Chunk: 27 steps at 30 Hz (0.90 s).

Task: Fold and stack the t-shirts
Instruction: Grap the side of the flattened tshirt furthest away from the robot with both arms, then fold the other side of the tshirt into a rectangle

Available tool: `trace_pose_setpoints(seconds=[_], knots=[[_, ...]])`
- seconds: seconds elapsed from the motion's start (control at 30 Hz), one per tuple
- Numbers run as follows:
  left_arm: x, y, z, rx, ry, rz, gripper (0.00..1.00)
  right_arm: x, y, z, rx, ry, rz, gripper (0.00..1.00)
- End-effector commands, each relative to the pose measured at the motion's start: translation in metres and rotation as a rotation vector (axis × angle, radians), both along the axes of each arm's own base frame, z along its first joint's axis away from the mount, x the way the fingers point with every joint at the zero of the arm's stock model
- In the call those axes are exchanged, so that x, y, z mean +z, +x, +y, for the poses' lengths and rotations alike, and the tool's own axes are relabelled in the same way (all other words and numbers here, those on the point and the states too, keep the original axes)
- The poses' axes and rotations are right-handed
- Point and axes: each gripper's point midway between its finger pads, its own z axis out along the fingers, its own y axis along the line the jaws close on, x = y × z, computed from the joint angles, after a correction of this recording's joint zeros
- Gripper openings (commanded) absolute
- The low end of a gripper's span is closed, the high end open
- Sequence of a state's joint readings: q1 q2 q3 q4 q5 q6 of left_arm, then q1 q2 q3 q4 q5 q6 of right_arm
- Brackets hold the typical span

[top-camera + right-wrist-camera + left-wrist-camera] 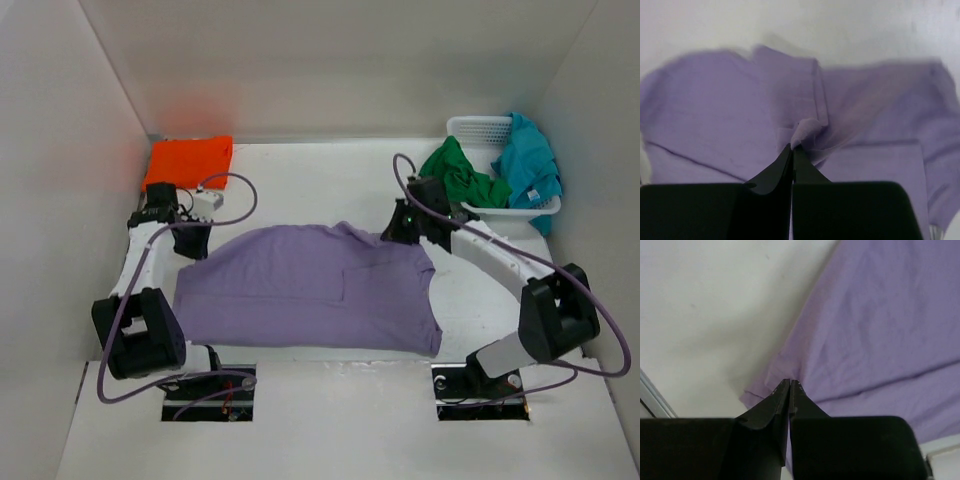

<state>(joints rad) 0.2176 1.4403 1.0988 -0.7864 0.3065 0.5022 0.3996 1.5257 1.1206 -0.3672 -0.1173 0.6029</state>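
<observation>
Behind the left end of the purple shirt (310,290), back in the corner, an orange shirt (190,160) sits folded on the white table (320,175). The purple shirt lies spread across the middle of the table, partly folded, with one panel laid over its centre. The left pincer (192,240) is down at its upper left corner. From the left wrist camera, that pincer (790,383) has its jaws pressed tight together right on the hem, nipping the edge of the purple cloth (880,325), with bare table (715,305) off to the left of it. Across the shirt, the right pincer (400,228) meets its upper right edge. The right wrist camera shows what the overhead view does not: the jaws of that pincer (792,146) are closed on a small bunched tuft of the purple cloth (730,115), which puckers up at the tips while the rest lies flat beyond. To the right of the purple shirt and further back, in the far right corner, stands a white mesh basket (470,128). A green shirt (462,178) spills over its left rim toward the purple one, and a teal shirt (528,165) is heaped in it and hangs over the right side. Only the overhead view takes in the basket and the orange shirt; both wrist cameras see nothing but purple cloth and table.
</observation>
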Motion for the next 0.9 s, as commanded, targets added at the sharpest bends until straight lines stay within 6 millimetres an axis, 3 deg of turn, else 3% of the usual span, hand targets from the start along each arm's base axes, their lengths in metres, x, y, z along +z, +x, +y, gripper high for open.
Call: trace_pose_setpoints(seconds=[0.0,0.17,0.23,0.33,0.43,0.53,0.63,0.87], knots=[[-0.026,-0.043,-0.001,-0.144,0.082,0.084,0.0,-0.032,-0.036,-0.011,-0.052,-0.028,0.06,0.0],[-0.05,-0.084,0.001,-0.215,0.126,0.167,0.1,-0.068,-0.076,-0.015,-0.069,-0.043,0.12,0.0],[-0.052,-0.096,-0.003,-0.246,0.118,0.196,0.19,-0.075,-0.08,-0.016,-0.08,-0.033,0.126,0.0],[-0.038,-0.106,-0.017,-0.306,0.06,0.213,0.34,-0.078,-0.078,-0.015,-0.08,-0.031,0.124,0.0],[-0.015,-0.093,-0.028,-0.336,-0.014,0.147,0.43,-0.08,-0.077,-0.012,-0.071,-0.037,0.126,0.0],[-0.009,-0.06,-0.021,-0.253,-0.014,0.053,0.45,-0.082,-0.077,-0.012,-0.077,-0.028,0.124,0.0],[-0.021,-0.041,-0.01,-0.199,0.063,0.049,0.45,-0.082,-0.079,-0.009,-0.074,-0.018,0.123,0.0],[-0.063,-0.048,0.002,-0.17,0.122,0.199,0.52,-0.085,-0.081,-0.004,-0.061,-0.022,0.125,0.0]])
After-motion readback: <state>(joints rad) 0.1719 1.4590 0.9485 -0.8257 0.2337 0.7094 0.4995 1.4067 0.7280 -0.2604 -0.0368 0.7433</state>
